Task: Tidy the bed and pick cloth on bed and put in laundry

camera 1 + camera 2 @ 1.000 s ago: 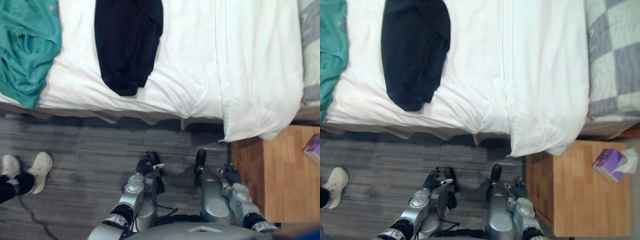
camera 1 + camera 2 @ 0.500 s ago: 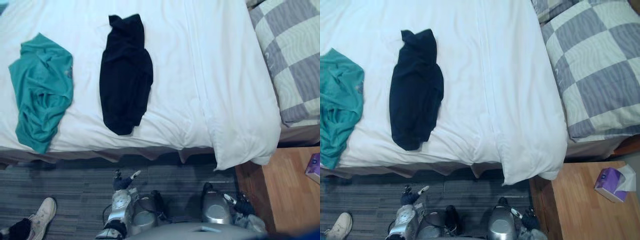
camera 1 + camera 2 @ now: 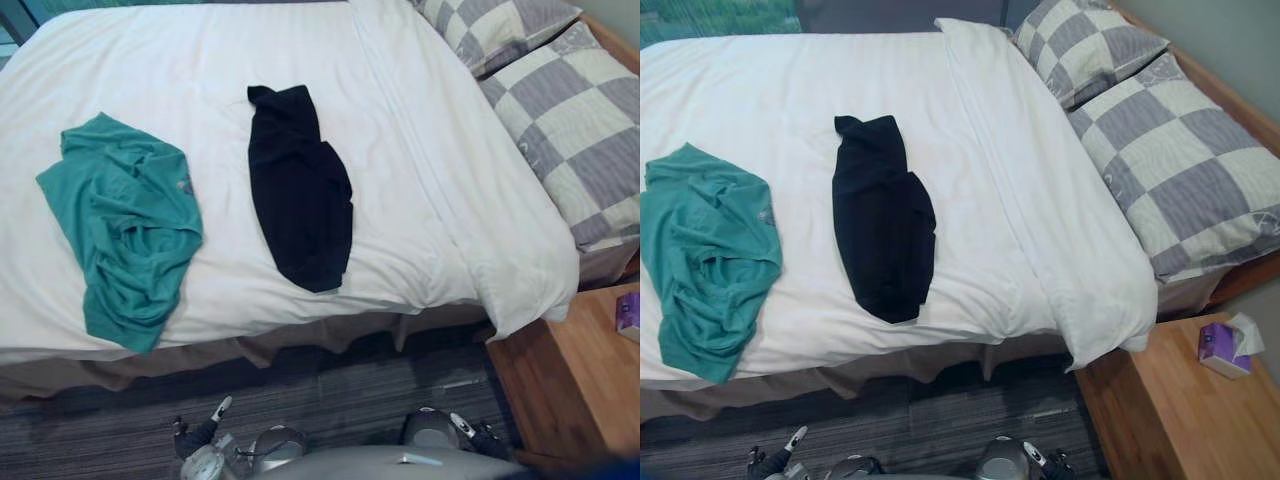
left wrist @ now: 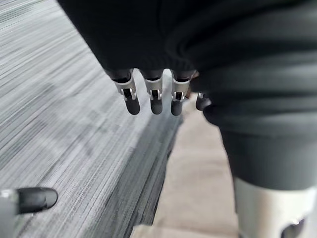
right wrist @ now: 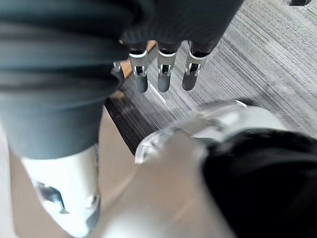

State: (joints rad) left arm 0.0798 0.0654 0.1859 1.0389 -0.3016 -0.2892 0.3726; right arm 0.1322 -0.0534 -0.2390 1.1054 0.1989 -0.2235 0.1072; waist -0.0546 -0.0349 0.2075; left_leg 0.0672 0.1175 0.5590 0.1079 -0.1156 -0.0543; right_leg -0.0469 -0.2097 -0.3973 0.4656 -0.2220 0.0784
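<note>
A black garment (image 3: 298, 196) lies stretched out near the middle of the white bed (image 3: 420, 200). A crumpled teal garment (image 3: 125, 228) lies to its left, reaching the bed's front edge. My left hand (image 3: 195, 434) hangs low over the carpet in front of the bed, fingers (image 4: 152, 96) straight and holding nothing. My right hand (image 3: 477, 432) hangs low at the lower right, its fingers (image 5: 163, 74) relaxed and empty above the floor. Both hands are well short of the bed.
Grey-and-white checked pillows (image 3: 1160, 150) lie at the bed's right end. A wooden bedside table (image 3: 1180, 410) stands at the lower right with a purple tissue box (image 3: 1225, 347) on it. Grey striped carpet (image 3: 330, 400) runs along the bed's front edge.
The camera has tilted up, bringing the whole bed and pillows into view. Both hands now sit lower in the picture. The person's shoe at the left is out of the picture.
</note>
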